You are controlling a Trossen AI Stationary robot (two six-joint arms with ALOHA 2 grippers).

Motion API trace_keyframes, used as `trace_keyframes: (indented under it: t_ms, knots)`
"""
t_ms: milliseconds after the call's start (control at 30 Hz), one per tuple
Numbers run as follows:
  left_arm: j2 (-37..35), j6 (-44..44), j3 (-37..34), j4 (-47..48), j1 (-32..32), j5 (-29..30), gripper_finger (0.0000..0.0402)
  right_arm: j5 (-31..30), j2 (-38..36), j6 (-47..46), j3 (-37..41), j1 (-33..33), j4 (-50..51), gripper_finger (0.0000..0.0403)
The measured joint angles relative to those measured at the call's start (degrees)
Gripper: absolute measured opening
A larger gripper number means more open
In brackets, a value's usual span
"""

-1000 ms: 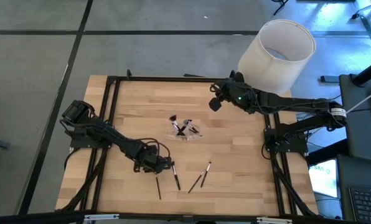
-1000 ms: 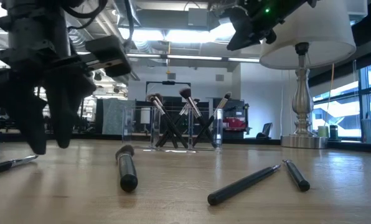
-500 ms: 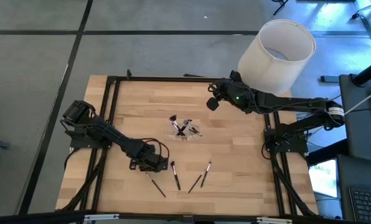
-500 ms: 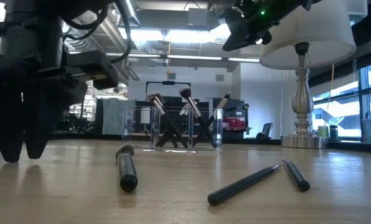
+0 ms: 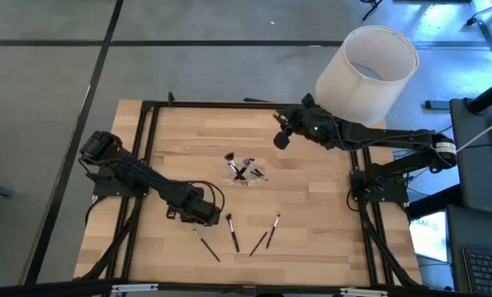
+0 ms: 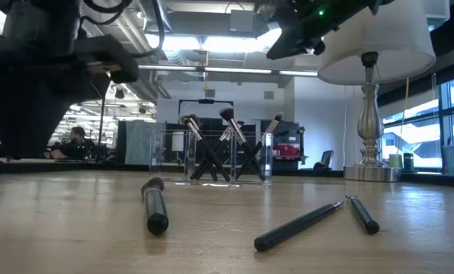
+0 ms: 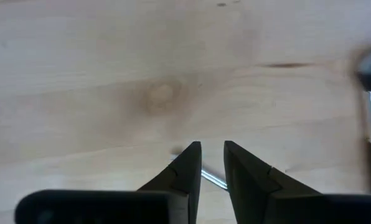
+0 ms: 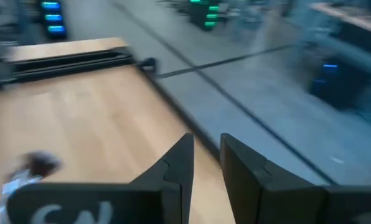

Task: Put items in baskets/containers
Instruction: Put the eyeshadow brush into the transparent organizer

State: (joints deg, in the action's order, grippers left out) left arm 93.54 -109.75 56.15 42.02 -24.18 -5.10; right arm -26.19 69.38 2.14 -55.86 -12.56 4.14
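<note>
Left end effector [image 5: 198, 216] hovers low over the wooden worktop [image 5: 312, 214], fingers slightly apart above a thin brush handle [image 7: 214, 180], not clamped. Four makeup brushes [image 5: 230, 233] lie loose, mostly near-to-far. Mid-table, the clear holder [image 5: 244, 172] has brushes angled upward. Right end effector [image 5: 279, 140] hovers beside the white lampshade [image 5: 366, 74], fingers narrowly apart.
</note>
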Motion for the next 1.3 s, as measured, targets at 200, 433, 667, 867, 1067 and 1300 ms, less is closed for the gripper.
trace_keyframes:
  t_ms: [200,433,667,867,1067,1300]
  knots:
    - [0.0,-3.68,-0.23,-0.25,-1.67,-9.79,0.0052,7.79,0.0,-0.21,0.0,0.04,-0.46,0.0079]
    - [0.0,-9.41,-0.25,-2.34,-4.14,-8.92,0.0061,5.81,0.0,-1.7,0.0,0.0,0.31,0.0079]
    - [0.0,-16.89,-0.27,-7.16,-6.8,-4.04,0.0083,5.77,0.0,-2.85,0.0,0.0,1.59,0.0079]
    - [0.69,-25.13,-0.27,-7.59,-9.07,2.93,0.0117,5.76,0.0,-2.11,0.0,0.0,1.33,0.0079]
    - [5.7,-26.38,-0.3,-12.95,-9.94,3.02,0.0135,5.63,0.0,-1.67,0.0,-0.04,0.68,0.0079]
    - [11.72,-23.56,0.44,-23.27,-9.66,1.17,0.0121,5.63,0.0,-1.67,0.0,-0.04,-0.07,0.0079]
